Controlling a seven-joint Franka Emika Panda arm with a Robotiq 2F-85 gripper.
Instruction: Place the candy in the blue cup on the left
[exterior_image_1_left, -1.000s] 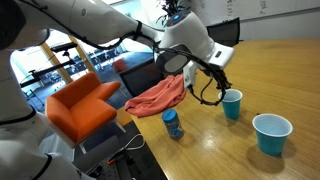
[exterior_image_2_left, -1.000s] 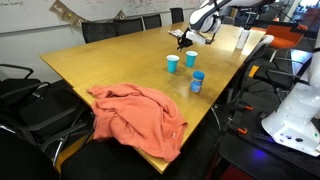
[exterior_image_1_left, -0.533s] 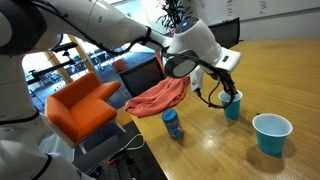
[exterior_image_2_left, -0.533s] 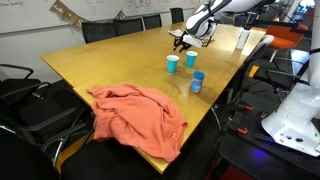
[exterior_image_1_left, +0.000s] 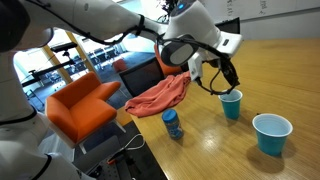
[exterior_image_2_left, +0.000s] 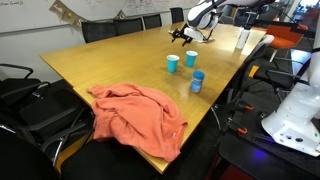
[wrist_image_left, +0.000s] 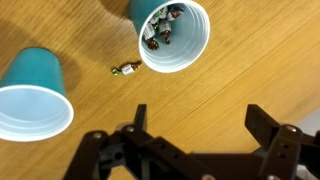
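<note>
In the wrist view the blue cup (wrist_image_left: 192, 48) stands at the top, with small dark wrapped candy (wrist_image_left: 160, 32) lying inside it. One more tiny wrapped piece (wrist_image_left: 127, 69) rests on the wood just beside that cup. My gripper (wrist_image_left: 200, 125) is open with nothing between its black fingers (wrist_image_left: 262, 122), only bare table below. In an exterior view the gripper (exterior_image_1_left: 228, 82) hangs a little above the narrower cup (exterior_image_1_left: 232, 103). From the opposite side the gripper (exterior_image_2_left: 185, 35) hovers behind both cups (exterior_image_2_left: 172, 63).
A second, wider teal cup (wrist_image_left: 35, 85) (exterior_image_1_left: 272, 133) stands apart from the first. A darker blue lidded container (exterior_image_1_left: 172, 123) (exterior_image_2_left: 197, 82) and a crumpled orange cloth (exterior_image_1_left: 160, 97) (exterior_image_2_left: 135, 110) lie near the table edge. An orange chair (exterior_image_1_left: 80, 105) stands beyond it.
The jaws have gone from shut to open over the narrower cup. The gripper has since lifted a little above the cup's rim.
</note>
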